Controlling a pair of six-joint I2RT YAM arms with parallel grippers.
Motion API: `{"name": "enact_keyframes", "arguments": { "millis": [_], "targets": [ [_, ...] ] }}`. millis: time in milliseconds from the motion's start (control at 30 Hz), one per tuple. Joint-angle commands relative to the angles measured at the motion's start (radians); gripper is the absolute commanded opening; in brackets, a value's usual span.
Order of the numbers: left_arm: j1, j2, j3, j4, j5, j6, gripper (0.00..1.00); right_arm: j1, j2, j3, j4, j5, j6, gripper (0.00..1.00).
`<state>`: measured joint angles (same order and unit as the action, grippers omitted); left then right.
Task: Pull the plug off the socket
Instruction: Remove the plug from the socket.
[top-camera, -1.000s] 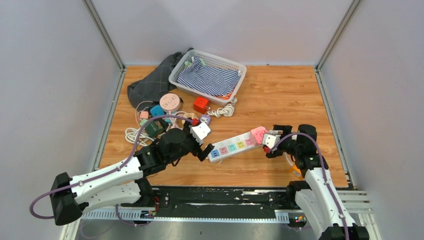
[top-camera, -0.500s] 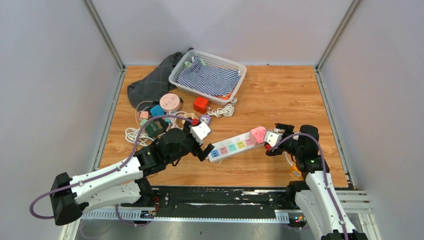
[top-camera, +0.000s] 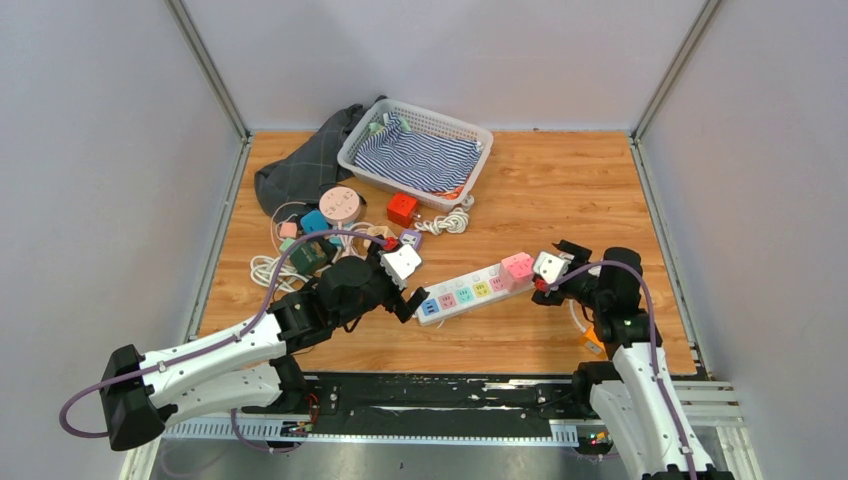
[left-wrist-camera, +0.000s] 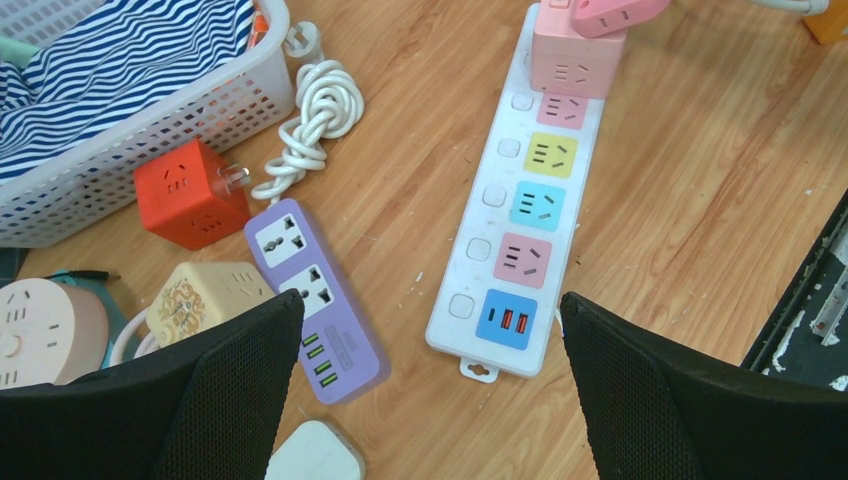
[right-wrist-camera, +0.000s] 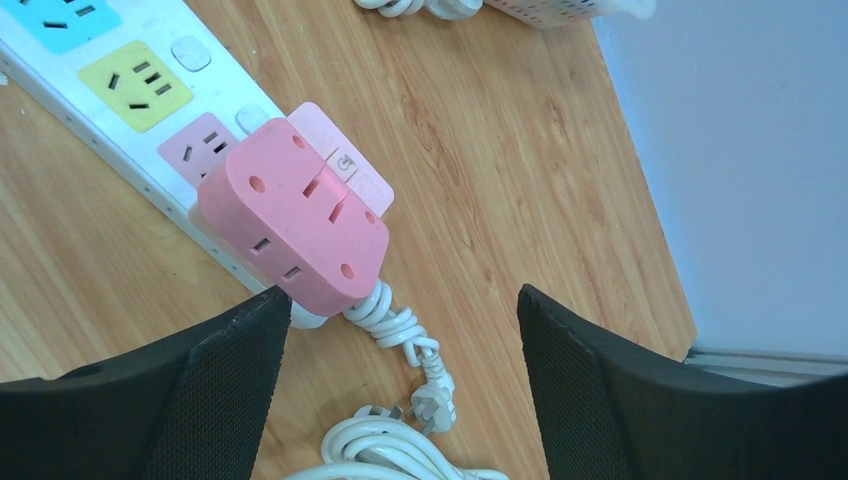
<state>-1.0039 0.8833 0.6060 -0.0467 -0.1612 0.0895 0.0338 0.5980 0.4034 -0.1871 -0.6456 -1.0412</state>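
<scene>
The pink plug (right-wrist-camera: 295, 225) sits on the far-right end of the white power strip (top-camera: 462, 294), plugged into a pale pink cube adapter there. The strip's long axis runs from near-left to far-right across the wooden table (top-camera: 560, 185). The right gripper (top-camera: 546, 272) is by far the nearer. It hangs just right of the plug with its jaws spread wide and nothing in them. From its wrist view, the plug lies ahead of the fingertips and toward the left finger, not yet between them. The left gripper (top-camera: 408, 286), also wide and empty, hovers over the strip's opposite end. The plug is a chunky, round-cornered block of deeper pink with socket slots on its faces. A white coiled cord (right-wrist-camera: 400, 325) trails from under its near side.
</scene>
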Motion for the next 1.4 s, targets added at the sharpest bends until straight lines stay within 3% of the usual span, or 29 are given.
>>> {"name": "enact_keyframes", "arguments": {
  "millis": [0,133,467,733,867,1033,1367],
  "targets": [
    [-0.004,0.003,0.029,0.017,0.005,-0.006,1.00,-0.006,-0.002,0.040,0.034,0.000,0.090,0.84],
    [-0.004,0.002,0.039,0.012,0.037,-0.002,1.00,-0.007,0.010,0.045,0.045,0.006,0.128,0.82],
    [-0.009,0.090,0.106,0.055,0.276,-0.022,1.00,-0.010,0.053,0.082,0.072,0.080,0.269,0.78],
    [-0.116,0.175,0.110,0.220,0.191,0.110,1.00,-0.014,0.074,0.095,0.062,0.058,0.323,0.72],
    [-0.126,0.236,0.131,0.305,0.222,0.192,1.00,-0.016,0.097,0.108,0.039,0.041,0.331,0.72],
    [-0.126,0.377,0.222,0.318,0.289,0.240,0.99,-0.020,0.117,0.117,0.022,0.024,0.350,0.71],
    [-0.124,0.677,0.396,0.331,0.255,0.308,0.93,-0.025,0.163,0.158,-0.015,0.006,0.411,0.63]
  ]
}}
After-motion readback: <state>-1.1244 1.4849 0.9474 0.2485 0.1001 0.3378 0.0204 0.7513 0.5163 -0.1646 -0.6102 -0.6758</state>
